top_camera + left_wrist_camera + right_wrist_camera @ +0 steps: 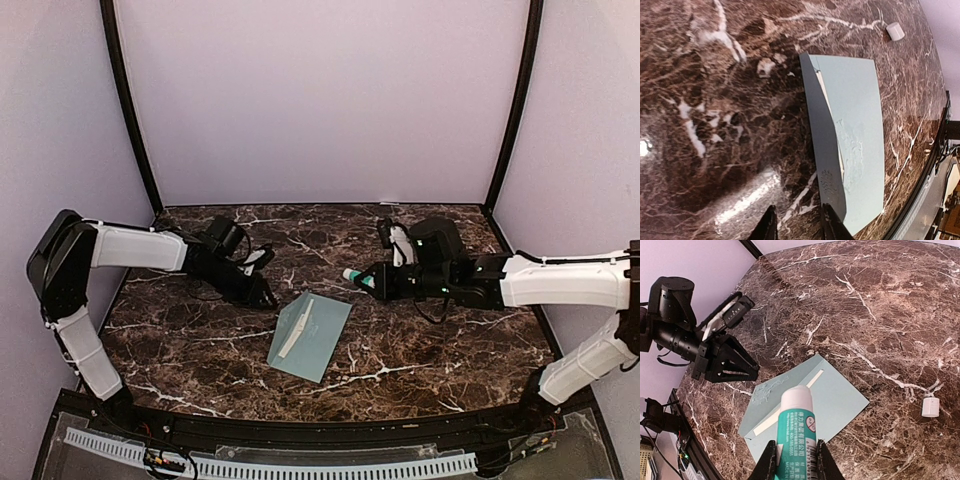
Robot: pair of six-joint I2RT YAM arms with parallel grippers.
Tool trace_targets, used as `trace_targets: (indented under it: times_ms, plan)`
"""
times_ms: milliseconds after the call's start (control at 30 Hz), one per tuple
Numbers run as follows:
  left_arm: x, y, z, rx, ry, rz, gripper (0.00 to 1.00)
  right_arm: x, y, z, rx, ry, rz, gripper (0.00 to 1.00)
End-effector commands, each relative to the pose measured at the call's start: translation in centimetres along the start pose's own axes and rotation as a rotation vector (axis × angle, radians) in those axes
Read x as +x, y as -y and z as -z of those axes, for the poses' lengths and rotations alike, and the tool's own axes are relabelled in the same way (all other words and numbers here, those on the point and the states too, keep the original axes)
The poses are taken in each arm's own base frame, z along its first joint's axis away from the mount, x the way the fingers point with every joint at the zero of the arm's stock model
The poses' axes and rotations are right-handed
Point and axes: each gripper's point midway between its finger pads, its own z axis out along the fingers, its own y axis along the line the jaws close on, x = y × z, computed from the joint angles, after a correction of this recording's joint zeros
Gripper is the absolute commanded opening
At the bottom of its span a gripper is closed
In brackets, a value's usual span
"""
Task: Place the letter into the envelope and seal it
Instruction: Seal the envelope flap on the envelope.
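Envelope (pixel 312 335) lies between both grippers, flap half-folded, with the letter (pixel 297 330) peeking out. The left gripper (pixel 799 229), slightly parted and empty, hovers at its corner. The right gripper (pixel 792 465) clamps an uncapped glue stick (pixel 796 420). Uneven pressing could skew the flap or smear glue.

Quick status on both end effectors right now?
Left end effector: partly open, holding nothing.
Right end effector: closed on the glue stick.
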Motion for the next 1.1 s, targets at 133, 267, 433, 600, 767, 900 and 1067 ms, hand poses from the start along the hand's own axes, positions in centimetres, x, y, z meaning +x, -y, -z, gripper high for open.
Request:
trace_targets:
  times_ms: [133, 267, 433, 600, 767, 900, 1067]
  plan:
    - [1.2, 3.2, -2.1, 0.002, -0.077, -0.111, 0.24, -0.9, -0.3, 0.2, -0.028, 0.056, -0.017, 0.09]
    - [1.5, 4.9, -2.7, 0.034, -0.082, -0.130, 0.22, -0.3, -0.1, 0.0, -0.037, 0.051, -0.036, 0.09]
    - [1.5, 5.9, -3.2, 0.053, -0.085, -0.144, 0.21, 0.3, 0.1, -0.4, -0.046, 0.042, -0.051, 0.09]
    - [1.7, 6.7, -3.8, 0.083, -0.096, -0.145, 0.20, 0.5, 0.1, -0.7, -0.054, 0.038, -0.056, 0.09]
    - [2.0, 7.3, -4.6, 0.091, -0.115, -0.149, 0.14, 0.8, 0.1, -1.0, -0.056, 0.030, -0.060, 0.09]
    - [1.8, 8.3, -4.9, 0.109, -0.108, -0.160, 0.11, 1.1, 0.2, -1.1, -0.059, 0.025, -0.066, 0.09]
    - [1.9, 9.0, -5.6, 0.137, -0.117, -0.162, 0.07, 1.2, 0.3, -1.2, -0.058, 0.024, -0.067, 0.09]
